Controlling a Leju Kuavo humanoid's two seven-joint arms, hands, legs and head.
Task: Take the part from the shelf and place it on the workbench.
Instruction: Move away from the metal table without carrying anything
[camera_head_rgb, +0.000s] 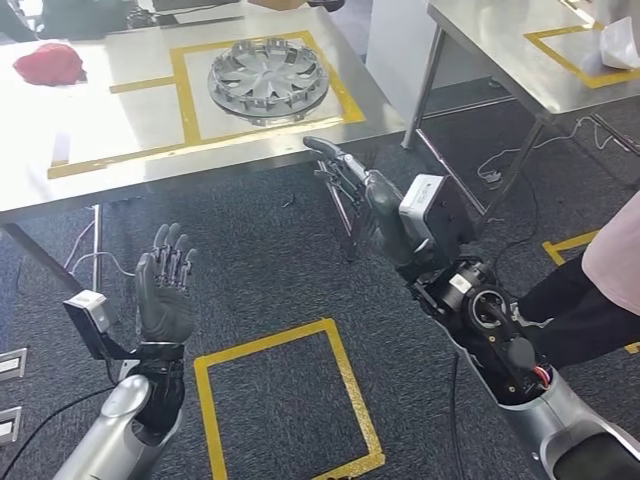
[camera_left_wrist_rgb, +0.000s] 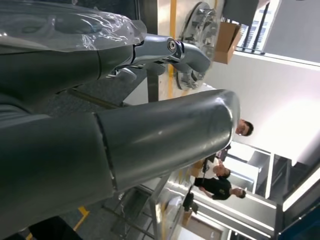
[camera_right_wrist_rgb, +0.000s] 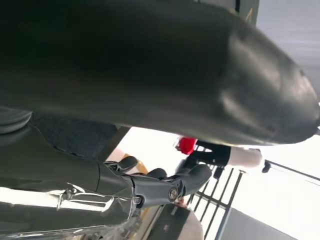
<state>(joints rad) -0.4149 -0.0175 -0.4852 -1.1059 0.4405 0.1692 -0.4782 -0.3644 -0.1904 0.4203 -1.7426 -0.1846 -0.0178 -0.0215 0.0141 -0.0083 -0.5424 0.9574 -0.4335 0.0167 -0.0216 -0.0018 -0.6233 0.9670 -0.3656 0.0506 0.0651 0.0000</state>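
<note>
Left hand: the left hand (camera_head_rgb: 164, 290) is raised in front of the workbench, palm up and fingers upright and spread a little, with nothing in it and touching nothing.
Right hand: the right hand (camera_head_rgb: 361, 190) reaches forward toward the workbench's near edge, fingers stretched out and apart, holding nothing; its fingertips are just below and in front of that edge, and I cannot tell whether they touch it.
Part: the part (camera_head_rgb: 268, 78), a silver wheel cover with spoke-like ribs, lies flat on the workbench (camera_head_rgb: 106, 120) inside a yellow tape rectangle (camera_head_rgb: 183, 95), well apart from both hands.
Head view extras: a red cloth (camera_head_rgb: 50, 64) lies at the workbench's far left; a yellow tape square (camera_head_rgb: 281, 400) is marked on the dark carpet between the arms; a second steel table (camera_head_rgb: 498, 50) stands to the right, and a person (camera_head_rgb: 596, 290) in a pink top and dark trousers stands at the right edge.
Left wrist view extras: the grey thumb (camera_left_wrist_rgb: 166, 135) up close, the part (camera_left_wrist_rgb: 199, 40) seen edge-on beyond it, a cardboard box (camera_left_wrist_rgb: 228, 42), and people in the background.
Right wrist view extras: the dark fingers (camera_right_wrist_rgb: 166, 185) close up and something red (camera_right_wrist_rgb: 186, 145) beyond them.
Writing: no readable labels or brands.
</note>
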